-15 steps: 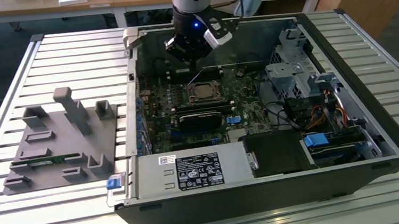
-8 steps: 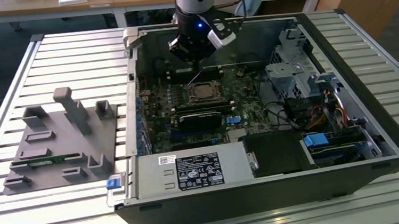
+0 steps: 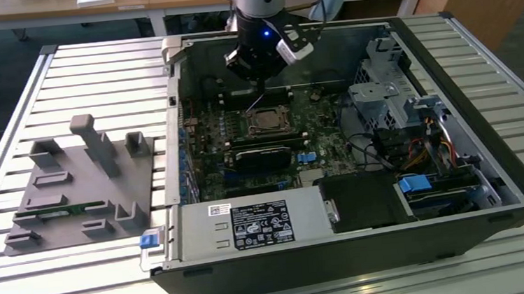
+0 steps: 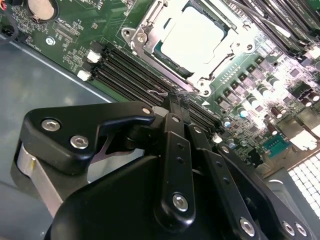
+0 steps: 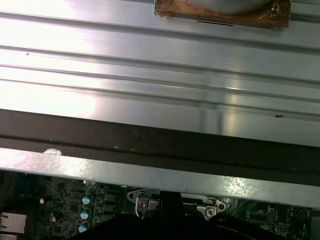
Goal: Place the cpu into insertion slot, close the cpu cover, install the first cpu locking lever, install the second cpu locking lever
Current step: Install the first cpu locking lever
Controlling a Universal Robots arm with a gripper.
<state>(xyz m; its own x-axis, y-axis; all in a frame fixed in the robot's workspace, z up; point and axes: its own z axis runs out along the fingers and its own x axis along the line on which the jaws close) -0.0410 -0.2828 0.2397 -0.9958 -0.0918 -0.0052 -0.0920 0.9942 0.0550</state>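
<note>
Gripper (image 4: 175,100) fingers (image 4: 172,130) look pressed together, nothing visibly clamped between them. In the second wrist view the tips sit right at a thin wire locking lever (image 4: 170,92) running along the near edge of the socket, touching or just shy of it; we cannot tell which.

Just beyond the tips: the cpu (image 4: 192,37), silvery top, lies seated in the insertion slot (image 4: 207,82). The cpu cover (image 4: 150,30) frame is down around it, chip showing through its window.

Black memory slots (image 4: 125,67) run between the socket and the gripper body.

In the exterior view, upper centre of the frame, the gripper (image 3: 259,84) hangs inside the open computer case (image 3: 345,253), just above the cpu (image 3: 267,122) on the green motherboard (image 3: 208,172). Grey fixture block (image 3: 78,189) sits on the slatted table (image 3: 96,69), left of the case, a narrow gap between them.
</note>
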